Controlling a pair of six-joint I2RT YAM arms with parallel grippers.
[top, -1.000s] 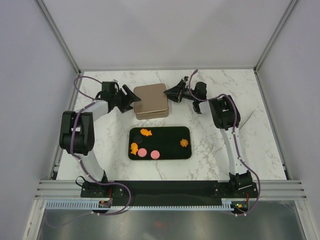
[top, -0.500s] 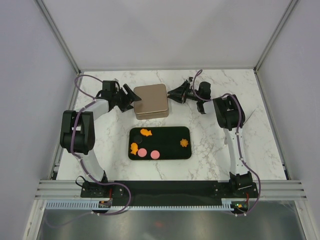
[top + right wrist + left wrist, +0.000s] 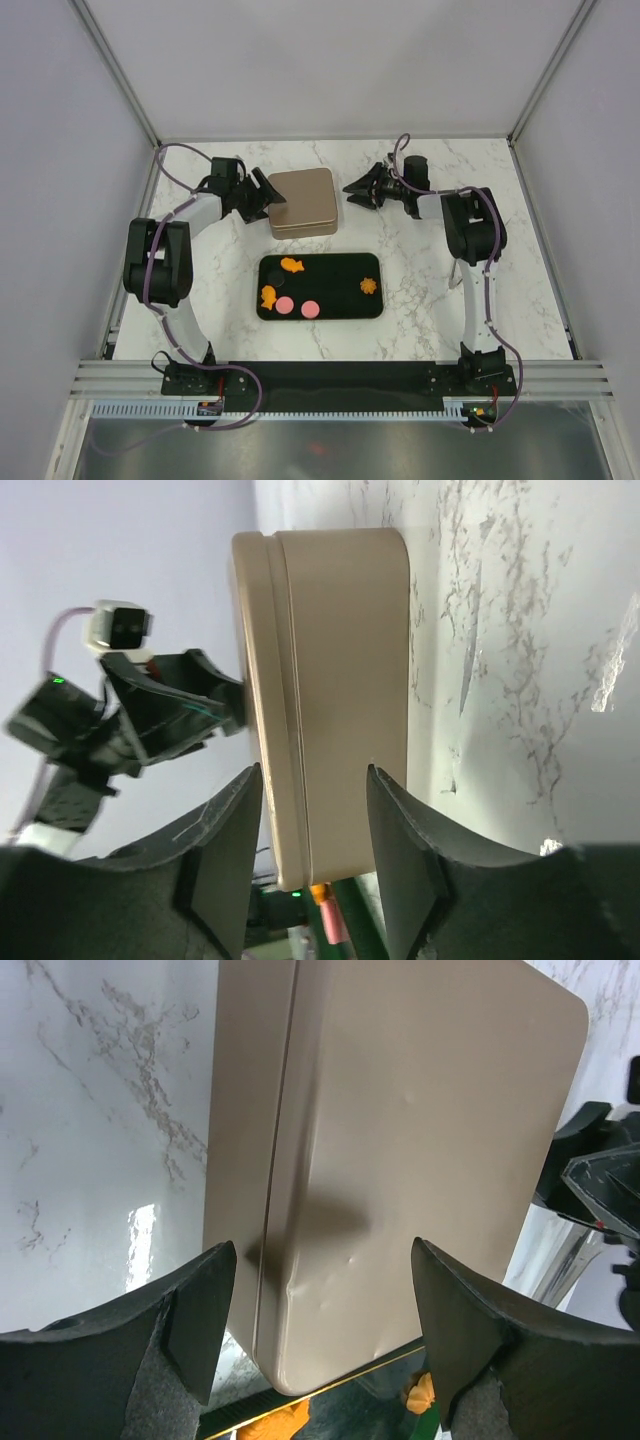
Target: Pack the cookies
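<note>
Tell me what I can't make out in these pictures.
- Inside of the tin: the lid is shut in every view.
- Cookies: the top view is too small for detail, and black ones barely show on the black tray.
- Tray in both wrist views: mostly hidden behind the tin and cut off at the bottom edge.

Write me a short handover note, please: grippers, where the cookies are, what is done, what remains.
Left gripper: open, at the tin's left side, not closed on it.
Right gripper: open, right of the tin, apart from it.
Cookies: at least six on the black tray, three orange, two pink, one black.
Done: none visibly packed; the tin is closed.
To do: open the tin, move the cookies in, close it.
</note>
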